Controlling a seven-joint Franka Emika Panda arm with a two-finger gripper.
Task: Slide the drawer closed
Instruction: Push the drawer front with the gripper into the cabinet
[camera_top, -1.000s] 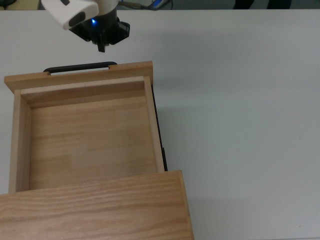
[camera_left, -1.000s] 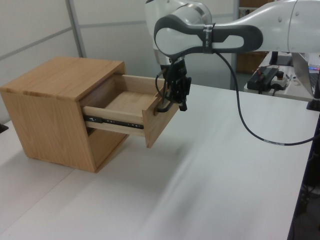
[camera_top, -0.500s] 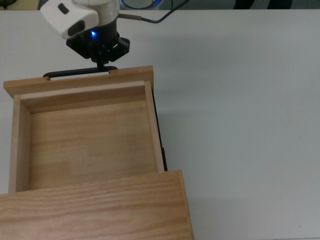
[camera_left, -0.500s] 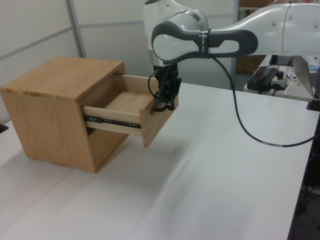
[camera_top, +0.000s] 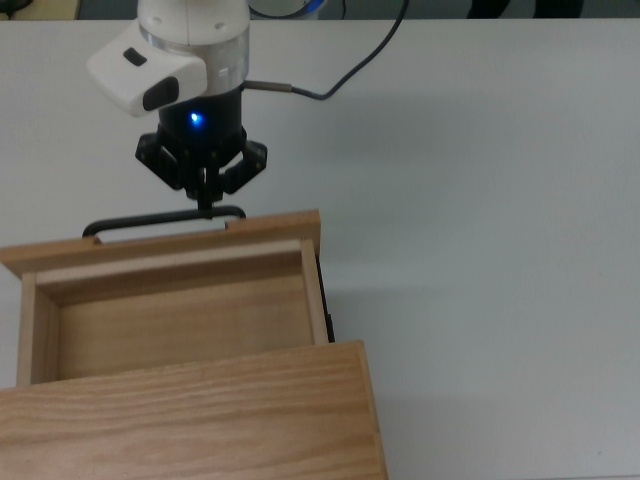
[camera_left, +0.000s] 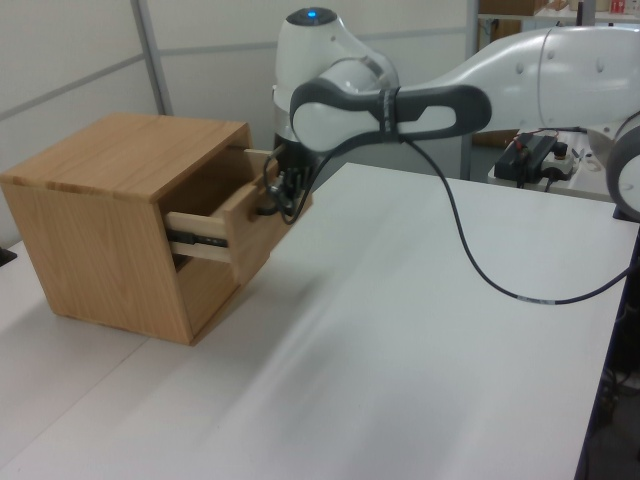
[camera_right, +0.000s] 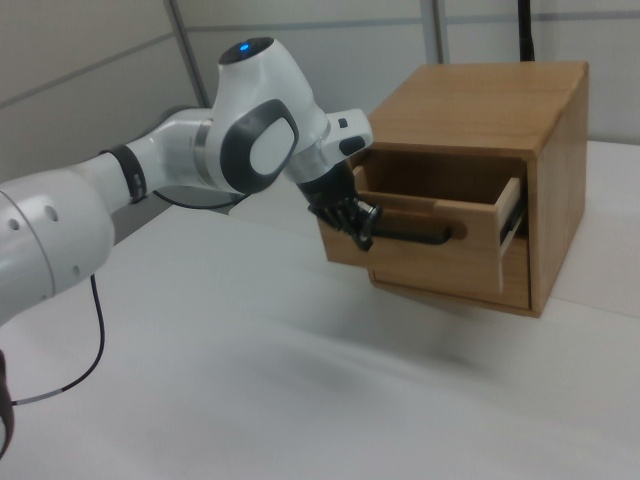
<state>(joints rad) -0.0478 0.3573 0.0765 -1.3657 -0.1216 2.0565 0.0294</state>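
A: What lies around the drawer (camera_top: 170, 300)?

B: Little. The white surface (camera_top: 480, 250) runs bare to the top view's right, and nothing stands between the drawer and its cabinet (camera_left: 110, 215). A black cable (camera_left: 480, 255) trails from the arm (camera_left: 450, 90) across the left view's right, well apart from the cabinet.

A: Where does the drawer sit?

B: Partly pulled out of the cabinet. In the top view its far part shows past the cabinet top, with the front panel (camera_top: 160, 242) and the black bar handle (camera_top: 160, 220) at the far edge.

A: Does any view add to that?

B: The left view shows the dark slide rail (camera_left: 200, 240) on the drawer's side; the right view shows the handle face-on, running across the front panel, and the gripper (camera_right: 362, 228) meeting its left end. The top view alone shows the drawer's bare inside.

A: And the arm?

B: It reaches in from the far side, wrist bent down toward the handle. The gripper (camera_top: 205, 200) has its fingers drawn together, the tips touching the handle bar, pressed against it and not wrapped around it
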